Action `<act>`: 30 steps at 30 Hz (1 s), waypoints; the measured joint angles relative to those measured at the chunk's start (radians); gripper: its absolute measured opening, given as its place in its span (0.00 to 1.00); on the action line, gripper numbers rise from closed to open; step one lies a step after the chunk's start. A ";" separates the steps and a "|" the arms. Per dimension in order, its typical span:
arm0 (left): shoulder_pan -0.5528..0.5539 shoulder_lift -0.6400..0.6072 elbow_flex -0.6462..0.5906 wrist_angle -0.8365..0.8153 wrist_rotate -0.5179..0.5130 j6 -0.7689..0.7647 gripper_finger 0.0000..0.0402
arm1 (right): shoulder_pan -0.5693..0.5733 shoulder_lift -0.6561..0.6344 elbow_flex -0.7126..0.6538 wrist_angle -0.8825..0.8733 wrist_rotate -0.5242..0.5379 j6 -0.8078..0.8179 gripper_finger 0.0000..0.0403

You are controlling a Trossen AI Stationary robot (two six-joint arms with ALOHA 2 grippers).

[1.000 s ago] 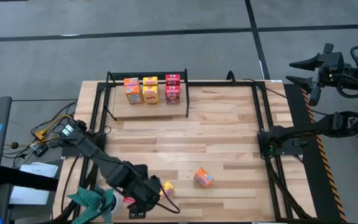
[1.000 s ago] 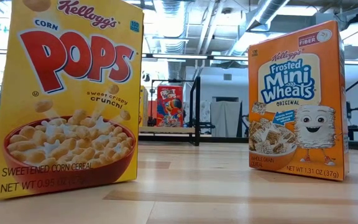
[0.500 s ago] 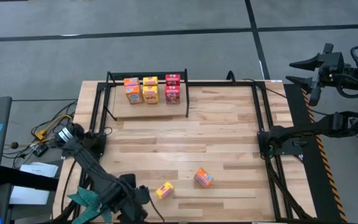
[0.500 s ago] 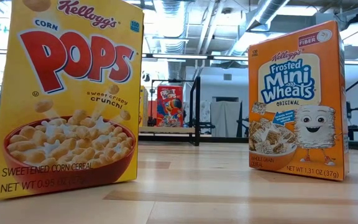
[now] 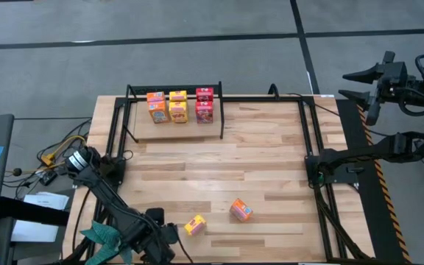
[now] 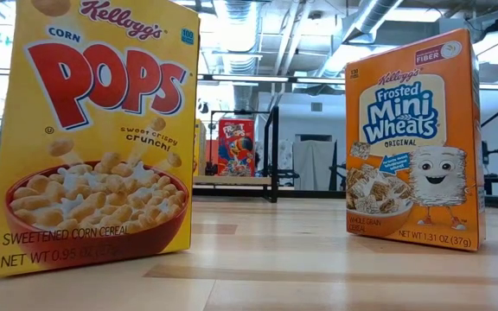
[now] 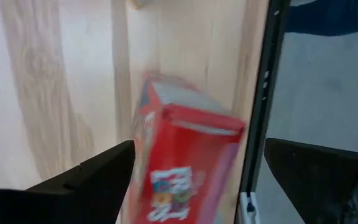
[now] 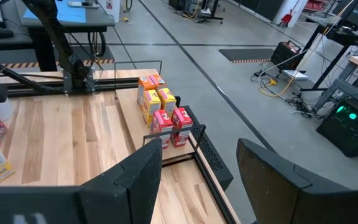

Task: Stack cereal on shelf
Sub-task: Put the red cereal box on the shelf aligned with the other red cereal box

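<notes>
Cereal on the shelf (image 5: 142,125) already stands in a row of orange, yellow and red boxes (image 5: 177,107) at the far left of the desk (image 5: 271,158), and two loose boxes stand upright near the front edge: a yellow box (image 5: 194,224) and an orange box (image 5: 241,210), a little apart from each other. What you should note is the left arm: a second ago its gripper was raised well above the desk, partly hiding the yellow box from the high view, and it has since swung back toward the front left corner, so the yellow box now stands clear and untouched. The left gripper (image 7: 194,180) now hangs over a red box (image 7: 182,162) that lies just beside the black rail at the desk's edge, with its jaws spread wide and one finger on either side of the box, not yet touching it. That suggests the red box is your next pick, not the yellow one; the rail so close to one finger could hamper the closing, so watch that side. The loose boxes and the shelf row have not shifted over the last second. Your right gripper (image 8: 197,177) waits well off the desk's right side, raised, with its jaws standing partly apart and empty, looking across at the shelf.
</notes>
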 joint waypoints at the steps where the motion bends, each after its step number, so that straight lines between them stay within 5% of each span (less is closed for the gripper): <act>1: 0.000 0.000 0.000 0.006 0.000 0.005 0.87 | 0.000 0.000 0.000 0.000 0.000 0.000 0.58; 10: 0.002 0.000 0.000 -0.012 -0.033 0.020 0.86 | 0.000 0.000 0.000 0.000 0.000 0.000 0.58; 20: 0.001 0.000 0.000 -0.024 -0.035 -0.027 0.71 | 0.000 0.000 0.000 0.000 0.000 0.000 0.58; 30: 0.000 -0.002 0.022 -0.034 -0.052 -0.022 0.67 | 0.000 0.000 0.000 0.000 0.000 0.000 0.58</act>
